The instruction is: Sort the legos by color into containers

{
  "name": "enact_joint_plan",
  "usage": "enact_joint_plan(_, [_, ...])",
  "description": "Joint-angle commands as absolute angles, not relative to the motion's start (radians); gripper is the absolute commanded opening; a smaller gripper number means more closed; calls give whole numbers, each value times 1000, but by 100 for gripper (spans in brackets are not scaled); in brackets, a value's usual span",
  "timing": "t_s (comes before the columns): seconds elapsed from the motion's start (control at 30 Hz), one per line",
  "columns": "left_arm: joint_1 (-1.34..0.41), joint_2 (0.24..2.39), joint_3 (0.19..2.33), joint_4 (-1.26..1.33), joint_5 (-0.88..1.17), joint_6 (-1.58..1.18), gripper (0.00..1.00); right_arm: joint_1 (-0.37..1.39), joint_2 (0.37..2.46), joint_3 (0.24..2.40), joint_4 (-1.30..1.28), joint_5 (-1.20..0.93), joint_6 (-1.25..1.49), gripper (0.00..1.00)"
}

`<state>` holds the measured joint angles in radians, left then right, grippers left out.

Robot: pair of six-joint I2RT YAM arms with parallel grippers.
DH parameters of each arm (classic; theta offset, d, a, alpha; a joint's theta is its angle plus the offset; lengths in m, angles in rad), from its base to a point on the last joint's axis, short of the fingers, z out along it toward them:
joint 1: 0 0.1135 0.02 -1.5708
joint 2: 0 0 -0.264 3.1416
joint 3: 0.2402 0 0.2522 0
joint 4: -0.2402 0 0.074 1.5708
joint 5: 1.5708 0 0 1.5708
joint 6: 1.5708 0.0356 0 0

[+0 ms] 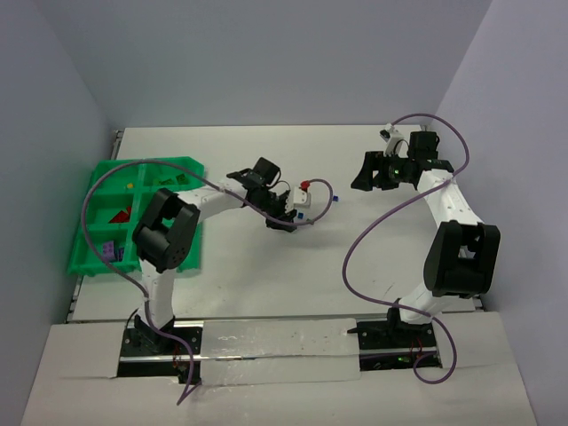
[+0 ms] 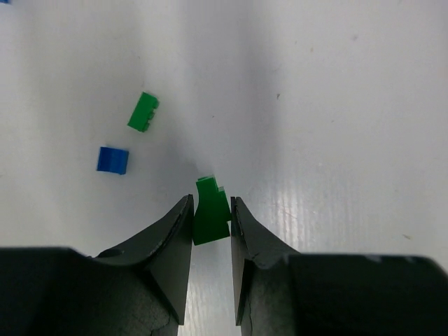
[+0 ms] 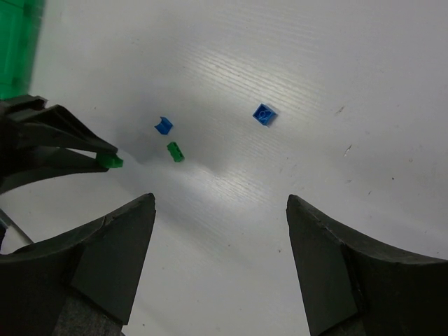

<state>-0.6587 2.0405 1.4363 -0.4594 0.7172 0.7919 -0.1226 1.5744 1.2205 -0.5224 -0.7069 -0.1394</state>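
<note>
In the top view, the tray [image 1: 133,222] is sitting against the left edge of the table [image 1: 266,284], keeping red legos [image 1: 118,215] and purple legos [image 1: 108,251] in separate compartments. The left arm is reaching past it toward the middle, with the left gripper [image 1: 286,220] pointing down well away from every edge. The right gripper [image 1: 362,173] is hovering to its right, apart from it, and white surface with a blue brick on it is lying between them and on to the far edge. In the left wrist view, the fingers [image 2: 175,238] are clamping a green brick [image 2: 211,213] from both sides at their very tips; whether it is touching the table I cannot tell. A second green brick [image 2: 143,112] and a blue brick [image 2: 113,159] are lying near each other up and to the left, apart from the fingers, while the surface to the right is lying open. In the right wrist view, the right gripper's jaws are standing wide apart with only table showing between them. Beyond them the second green brick and the blue brick are lying just beside each other, and a square blue brick [image 3: 264,115] is lying apart to the right. The left gripper is showing at the left edge with the green brick at its tip, and a corner of the tray is showing at the top left.
</note>
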Motion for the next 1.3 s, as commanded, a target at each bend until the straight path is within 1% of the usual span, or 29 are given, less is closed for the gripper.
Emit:
enact_joint_plan(0.0, [-583,1905,1436,-427,839,659,15,-123,1580,1223,-478,-730,-130,82])
enact_joint_plan(0.13, [-511,1846,1434,-439,860,552,12,-102,1583,1226,-475,-717,-136,83])
enact_joint_plan(0.27, [-384,1790,1441,-457,857,436,8,-63,1601,1247,-475,-685,-141,83])
enact_joint_plan(0.33, [-302,1761,1443,-462,825,399,7,-50,1608,1260,-485,-666,-151,83])
enact_joint_plan(0.53, [-155,1680,1428,-474,714,351,5,-9,1637,1311,-521,-620,-186,83])
enact_joint_plan(0.73, [-53,1697,1453,-511,641,317,5,-5,1677,1341,-504,-565,-213,84])
enact_joint_plan(0.97, [-7,1754,1494,-515,561,303,6,-5,1690,1323,-501,-477,-308,85])
enact_joint_plan(1.07, [-3,1798,1520,-527,531,324,6,-5,1726,1360,-547,-467,-341,85])
enact_joint_plan(1.27, [59,1876,1607,-570,492,368,8,-5,1755,1401,-578,-462,-356,84])
